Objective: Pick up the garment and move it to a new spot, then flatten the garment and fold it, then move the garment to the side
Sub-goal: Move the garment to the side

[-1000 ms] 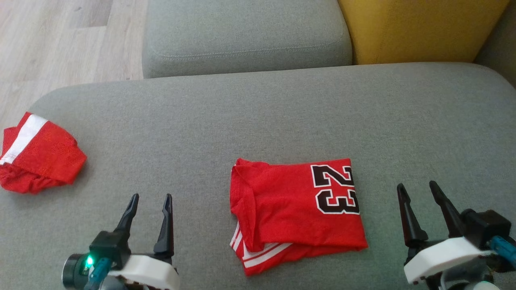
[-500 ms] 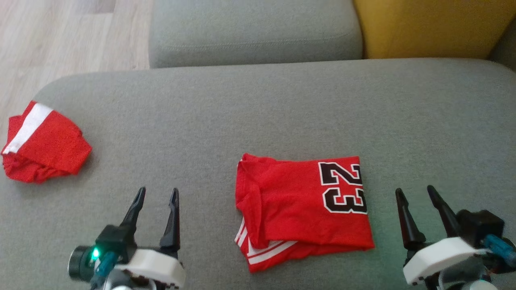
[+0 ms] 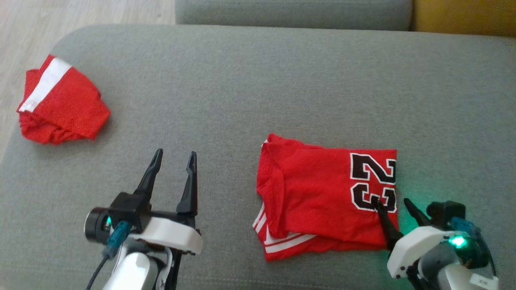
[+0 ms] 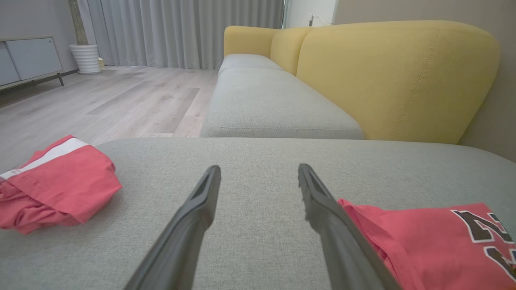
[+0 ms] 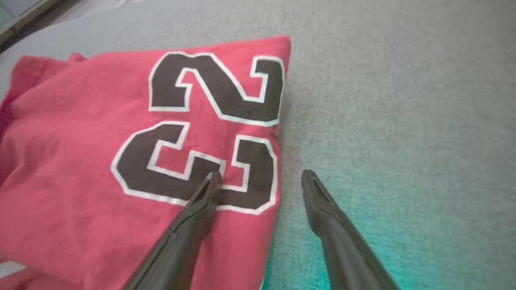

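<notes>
Grey sofa cushion (image 3: 258, 80) lay under everything, with pale wooden floor (image 3: 24, 24) past its far left corner. We saw the folded red jersey (image 3: 322, 193) lying flat at the near middle-right of the cushion, its black 23 (image 3: 373, 181) at the right edge. Since a second before, our head camera had dipped, so the whole scene sat differently, but the jersey's fold looked unchanged. The right gripper (image 3: 392, 200) had truly moved. Earlier well clear to the jersey's right, it now straddled that right edge, fingers spread, one over the number and one over bare cushion. Whether it touched the cloth we could not tell. The left gripper (image 3: 175, 152) stayed left of the jersey, spread and holding nothing. A second, crumpled red garment (image 3: 60, 104) lay at the far left.
</notes>
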Robot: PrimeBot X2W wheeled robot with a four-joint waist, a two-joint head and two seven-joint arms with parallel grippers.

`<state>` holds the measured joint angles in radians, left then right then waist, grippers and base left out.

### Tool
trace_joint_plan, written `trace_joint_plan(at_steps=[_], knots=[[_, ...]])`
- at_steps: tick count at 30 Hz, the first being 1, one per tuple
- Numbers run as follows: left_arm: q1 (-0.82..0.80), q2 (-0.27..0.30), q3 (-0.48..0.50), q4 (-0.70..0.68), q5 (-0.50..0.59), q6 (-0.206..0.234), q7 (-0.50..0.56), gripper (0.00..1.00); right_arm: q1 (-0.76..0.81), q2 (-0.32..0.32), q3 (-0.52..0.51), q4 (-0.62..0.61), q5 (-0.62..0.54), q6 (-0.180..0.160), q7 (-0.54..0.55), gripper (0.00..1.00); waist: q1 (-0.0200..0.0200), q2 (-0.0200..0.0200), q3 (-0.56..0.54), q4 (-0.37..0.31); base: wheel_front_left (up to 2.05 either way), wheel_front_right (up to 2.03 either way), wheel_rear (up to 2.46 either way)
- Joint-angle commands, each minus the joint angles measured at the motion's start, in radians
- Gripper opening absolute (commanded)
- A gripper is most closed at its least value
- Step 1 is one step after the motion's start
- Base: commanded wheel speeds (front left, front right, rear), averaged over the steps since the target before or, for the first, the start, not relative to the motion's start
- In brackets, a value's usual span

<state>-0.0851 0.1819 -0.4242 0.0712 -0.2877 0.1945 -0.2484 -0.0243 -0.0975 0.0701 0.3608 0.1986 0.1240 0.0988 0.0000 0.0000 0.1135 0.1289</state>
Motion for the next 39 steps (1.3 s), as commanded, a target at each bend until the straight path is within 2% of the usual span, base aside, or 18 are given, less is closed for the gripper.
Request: trace_joint_plan(at_steps=[1, 2, 3, 4, 8, 13, 26, 34, 39], knots=[[-0.059, 0.001, 0.036, -0.029, 0.016, -0.002, -0.012, 1.00, -0.048, -0.015, 0.030, -0.008, 0.008, 0.007, 0.007, 1.00, 0.0000, 0.0000, 0.016, 0.014, 0.00, 0.00, 0.00], [-0.063, -0.003, 0.037, -0.029, 0.019, -0.003, -0.013, 1.00, -0.055, -0.015, 0.036, 0.005, 0.017, 0.007, 0.008, 0.53, 0.0000, 0.0000, 0.019, 0.017, 0.00, 0.00, 0.00], [-0.067, -0.008, 0.040, -0.031, 0.022, -0.004, -0.013, 1.00, -0.063, -0.016, 0.041, 0.014, 0.027, 0.007, 0.006, 0.40, 0.0000, 0.0000, 0.022, 0.019, 0.00, 0.00, 0.00], [-0.069, -0.012, 0.043, -0.034, 0.025, -0.005, -0.013, 1.00, -0.069, -0.021, 0.047, 0.025, 0.031, 0.007, 0.009, 0.00, 0.0000, 0.0000, 0.024, 0.019, 0.00, 0.00, 0.00], [-0.069, -0.025, 0.057, -0.041, 0.038, -0.010, -0.013, 1.00, -0.093, -0.036, 0.067, 0.044, 0.043, 0.007, 0.007, 0.00, 0.0000, 0.0000, 0.030, 0.014, 0.00, 0.00, 0.00], [-0.062, -0.034, 0.078, -0.050, 0.051, -0.019, -0.013, 1.00, -0.121, -0.057, 0.091, 0.024, 0.032, 0.007, -0.009, 0.00, 0.0000, 0.0000, 0.035, -0.024, 0.00, 0.00, 0.00], [-0.101, -0.051, 0.098, -0.071, 0.087, -0.049, -0.013, 1.00, -0.259, -0.122, 0.073, -0.001, 0.010, 0.007, -0.019, 0.00, 0.0000, 0.0000, 0.109, -0.197, 0.00, 0.00, 0.00], [-0.167, -0.048, 0.083, -0.068, 0.114, -0.084, -0.013, 1.00, -0.419, -0.198, -0.031, 0.074, 0.014, 0.007, -0.030, 0.00, 0.0000, 0.0000, 0.194, -0.313, 0.00, 0.00, 0.00], [-0.219, -0.045, 0.068, -0.062, 0.133, -0.101, -0.013, 1.00, -0.514, -0.243, -0.104, 0.151, 0.016, 0.007, -0.048, 0.00, 0.0000, 0.0000, 0.258, -0.350, 0.00, 0.00, 0.00]])
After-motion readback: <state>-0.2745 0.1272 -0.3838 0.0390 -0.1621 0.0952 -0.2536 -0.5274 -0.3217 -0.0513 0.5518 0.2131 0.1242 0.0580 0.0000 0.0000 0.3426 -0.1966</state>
